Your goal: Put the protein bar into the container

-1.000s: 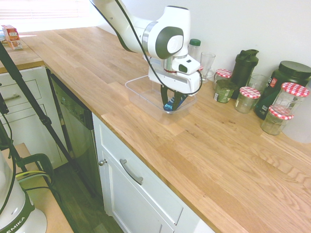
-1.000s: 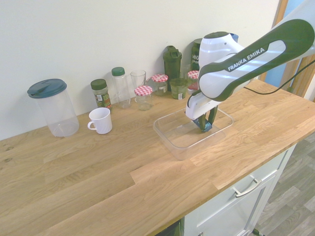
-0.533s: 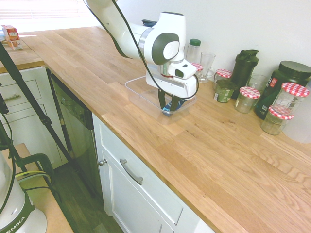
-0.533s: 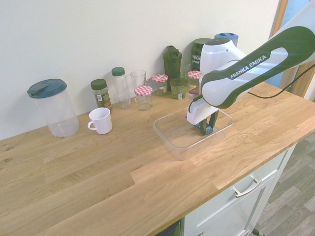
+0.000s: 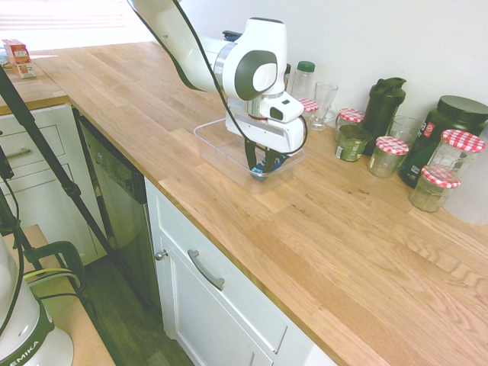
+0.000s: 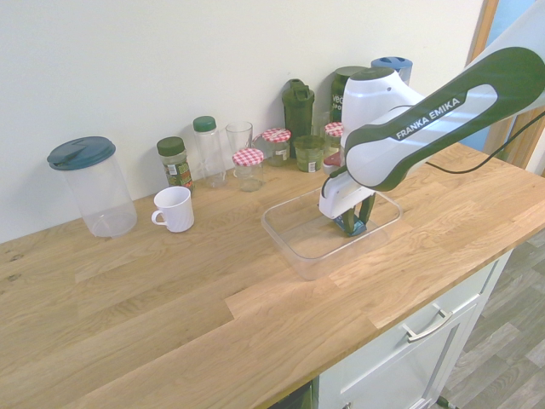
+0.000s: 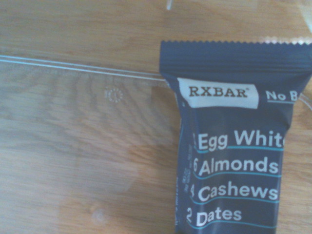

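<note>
Blue protein bar (image 7: pixel 234 146) pinched in hand (image 5: pixel 263 166), seemingly low inside container (image 6: pixel 289 239), near its rim.

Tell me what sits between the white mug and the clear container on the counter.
Nothing: in the second exterior view only bare wooden counter runs from the white mug to the container.

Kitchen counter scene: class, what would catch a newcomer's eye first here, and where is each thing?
The big white Franka arm dominates, reaching down with its pincer shut on a dark-blue RXBAR protein bar inside the clear plastic container at the middle of the wooden counter. Behind it, along the wall, stands a row of jars with red-checked lids, bottles and a white mug.
</note>
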Controlling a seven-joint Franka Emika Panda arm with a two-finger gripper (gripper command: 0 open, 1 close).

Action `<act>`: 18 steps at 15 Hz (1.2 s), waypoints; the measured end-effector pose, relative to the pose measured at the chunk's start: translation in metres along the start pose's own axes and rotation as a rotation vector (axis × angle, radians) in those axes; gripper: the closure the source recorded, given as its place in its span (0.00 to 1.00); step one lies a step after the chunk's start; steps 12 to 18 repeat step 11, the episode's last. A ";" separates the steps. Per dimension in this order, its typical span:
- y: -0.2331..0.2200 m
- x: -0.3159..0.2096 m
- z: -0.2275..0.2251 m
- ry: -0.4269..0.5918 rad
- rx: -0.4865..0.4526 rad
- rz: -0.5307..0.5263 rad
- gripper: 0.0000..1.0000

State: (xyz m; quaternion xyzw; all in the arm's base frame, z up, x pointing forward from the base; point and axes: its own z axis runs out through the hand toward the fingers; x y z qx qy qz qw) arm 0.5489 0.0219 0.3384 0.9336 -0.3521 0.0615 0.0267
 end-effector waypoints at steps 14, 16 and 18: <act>0.030 -0.024 -0.088 0.038 0.105 0.015 0.00; 0.030 -0.024 -0.088 0.038 0.105 0.015 0.00; 0.030 -0.024 -0.088 0.038 0.105 0.015 0.00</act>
